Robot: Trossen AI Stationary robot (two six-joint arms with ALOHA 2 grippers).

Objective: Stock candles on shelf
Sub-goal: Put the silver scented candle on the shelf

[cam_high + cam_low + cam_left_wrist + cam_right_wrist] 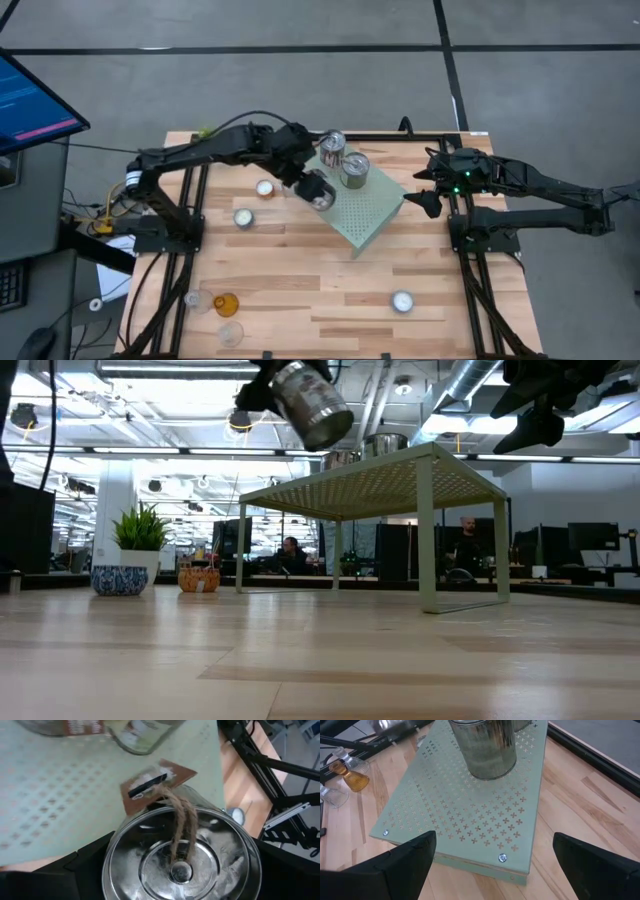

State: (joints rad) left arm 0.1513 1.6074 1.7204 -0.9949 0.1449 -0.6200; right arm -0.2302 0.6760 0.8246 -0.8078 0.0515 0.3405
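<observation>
My left gripper (pixel 312 186) is shut on a shiny silver tin candle (pixel 320 192) and holds it in the air over the left edge of the mint-green perforated shelf (pixel 372 212). Two more silver tins (pixel 332 146) (pixel 355 169) stand on the shelf's far end. My right gripper (pixel 428 201) is open and empty, just off the shelf's right side. Three white tealights (pixel 265 187) (pixel 244 217) (pixel 402 301) rest on the wooden table. Clear glass holders (pixel 196 300) (pixel 231 333) and an amber one (pixel 227 303) sit at the near left. My left gripper pinches the tin's round wall at its lid end (pixel 114 851) between its two fingers (pixel 82 867), one on each side. The fingers come from above on a slant, over the lid with its twine and brown tag (pixel 159 785). The tin (pixel 312 402) hangs tilted, clear of shelf and table.
A small green plant in a white pot (pixel 125 560) stands at the table's far left corner. The arms' black frames run along the table's left (pixel 185 235) and right (pixel 470 240) sides. The near half of the shelf top (pixel 470 815) is bare, as is the table's near middle (pixel 320 290).
</observation>
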